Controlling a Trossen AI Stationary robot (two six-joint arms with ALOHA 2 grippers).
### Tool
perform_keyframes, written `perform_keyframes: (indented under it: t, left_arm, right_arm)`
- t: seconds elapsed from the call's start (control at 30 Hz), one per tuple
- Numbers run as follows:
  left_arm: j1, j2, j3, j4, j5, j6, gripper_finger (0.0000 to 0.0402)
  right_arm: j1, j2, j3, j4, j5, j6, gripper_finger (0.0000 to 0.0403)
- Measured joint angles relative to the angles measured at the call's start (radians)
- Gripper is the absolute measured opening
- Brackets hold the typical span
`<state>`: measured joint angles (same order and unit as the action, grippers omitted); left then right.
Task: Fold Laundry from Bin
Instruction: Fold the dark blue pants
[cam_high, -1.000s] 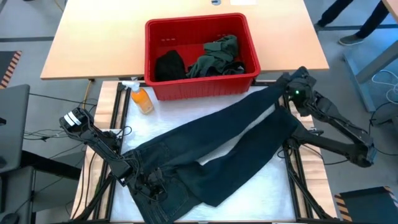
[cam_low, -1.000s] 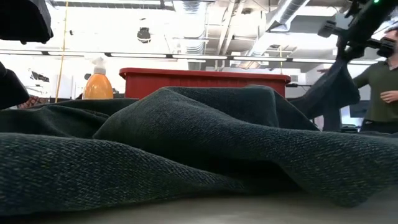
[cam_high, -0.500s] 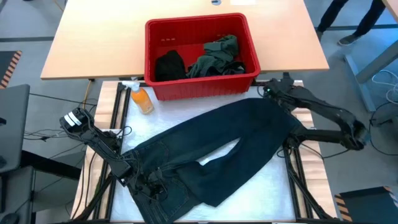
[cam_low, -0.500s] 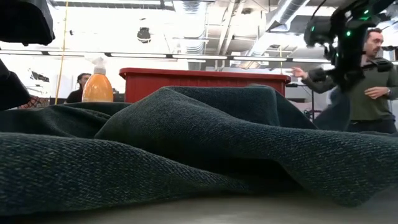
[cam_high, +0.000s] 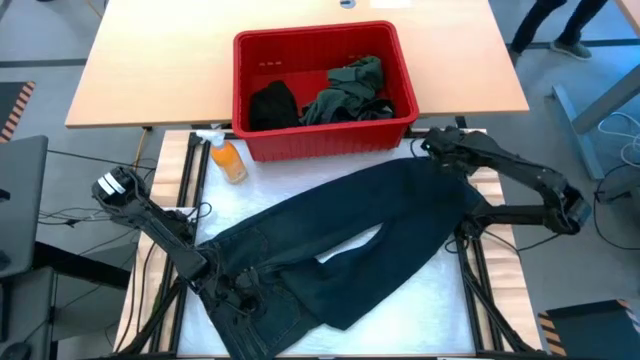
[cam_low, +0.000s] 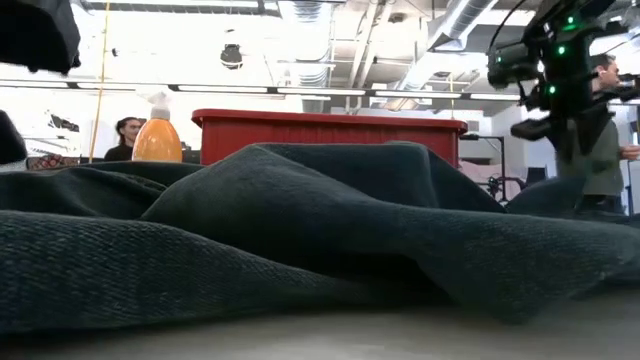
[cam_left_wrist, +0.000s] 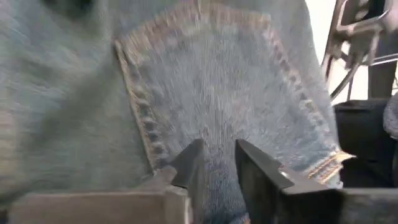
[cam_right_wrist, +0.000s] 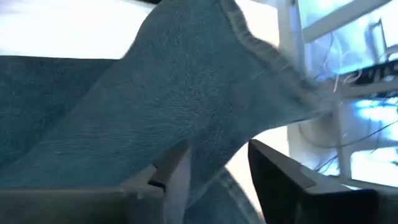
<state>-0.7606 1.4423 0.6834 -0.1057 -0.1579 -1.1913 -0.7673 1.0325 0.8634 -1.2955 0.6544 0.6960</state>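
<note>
- Dark charcoal denim trousers (cam_high: 340, 240) lie spread slantwise across the white work surface (cam_high: 240, 205), waist end near the left arm, leg ends by the right arm.
- Left gripper (cam_left_wrist: 214, 165) sits low on the waist end, fingers slightly parted with denim between them beside a stitched back pocket (cam_left_wrist: 217, 87); a real grip I cannot tell.
- Right gripper (cam_right_wrist: 217, 168) hovers over a trouser hem, jaws apart, cloth lying between, seemingly unclamped.
- Bright red ribbed plastic bin (cam_high: 322, 45) sits behind, holding a dark olive-green garment (cam_high: 350, 88) and a black cloth (cam_high: 272, 103).
- Orange spray bottle (cam_high: 227, 158) stands just beside the bin's near left corner.
</note>
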Motion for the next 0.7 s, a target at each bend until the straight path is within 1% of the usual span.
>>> perform_keyframes:
  t: [0.1,0.17,0.23,0.27,0.33,0.4,0.47,0.57,0.7]
  left_arm:
    - [0.02,-0.086,0.0,-0.058,-0.066,0.052,0.0105]
    - [0.035,-0.147,0.0,-0.088,-0.136,0.103,0.0117]
    - [0.054,-0.21,0.0,-0.101,-0.21,0.167,0.0124]
    - [0.064,-0.24,0.0,-0.113,-0.245,0.191,0.0126]
    - [0.089,-0.295,0.001,-0.181,-0.294,0.21,0.0128]
    - [0.125,-0.335,0.001,-0.285,-0.32,0.191,0.0128]
    - [0.168,-0.354,0.001,-0.406,-0.321,0.161,0.0128]
    - [0.233,-0.349,0.0,-0.533,-0.295,0.135,0.0129]
    - [0.309,-0.307,0.0,-0.602,-0.305,0.14,0.0129]
  right_arm:
    - [0.0,0.0,0.094,-0.079,0.001,-0.024,0.0214]
    - [0.0,0.001,0.163,-0.115,0.002,-0.028,0.0221]
    - [0.002,0.001,0.227,-0.117,-0.003,-0.05,0.0224]
    - [0.005,0.001,0.254,-0.104,-0.017,-0.078,0.0224]
    - [0.022,0.0,0.291,-0.053,-0.082,-0.175,0.0224]
    - [0.039,0.0,0.296,0.018,-0.166,-0.29,0.0223]
    - [0.051,0.002,0.283,0.05,-0.234,-0.359,0.0223]
    - [0.056,0.005,0.251,0.053,-0.261,-0.333,0.0223]
    - [0.064,-0.002,0.195,0.069,-0.261,-0.278,0.0223]
